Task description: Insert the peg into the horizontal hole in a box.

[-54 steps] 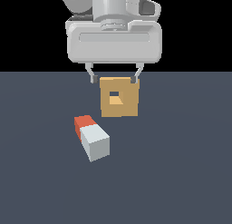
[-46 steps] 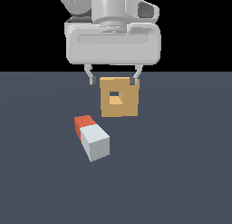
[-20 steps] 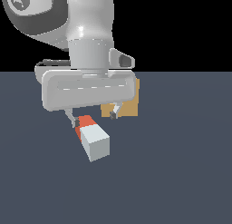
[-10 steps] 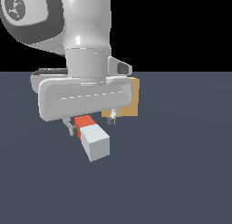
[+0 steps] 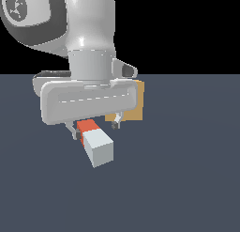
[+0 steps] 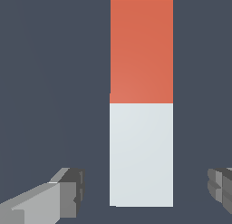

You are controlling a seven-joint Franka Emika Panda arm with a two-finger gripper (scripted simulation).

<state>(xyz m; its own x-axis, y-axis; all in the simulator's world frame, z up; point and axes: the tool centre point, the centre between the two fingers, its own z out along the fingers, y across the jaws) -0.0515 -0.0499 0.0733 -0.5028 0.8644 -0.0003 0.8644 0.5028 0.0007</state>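
While the arm (image 5: 89, 43) fills most of the exterior view, we note it has swung down and toward that view's left since the first pictures, leaving its earlier post above the box (image 5: 133, 102) and now sitting over the peg (image 5: 95, 141). The floor (image 5: 187, 179) is bare dark grey. We read this as the reach for the peg nearly done; closing on it is the step not yet made.

The box stands behind the gripper housing, only its edge on the exterior view's right and a strip below showing. Its hole is hidden, so we cannot say what is in it; the peg is plainly not, since it lies flat on the floor, well short of the box.

The gripper (image 5: 95, 128) is spread wide, nothing held. In the wrist view the peg (image 6: 141, 103) lies between the fingers (image 6: 68, 191), a clear gap on each side. Red half points away, white half nearest the fingertips.
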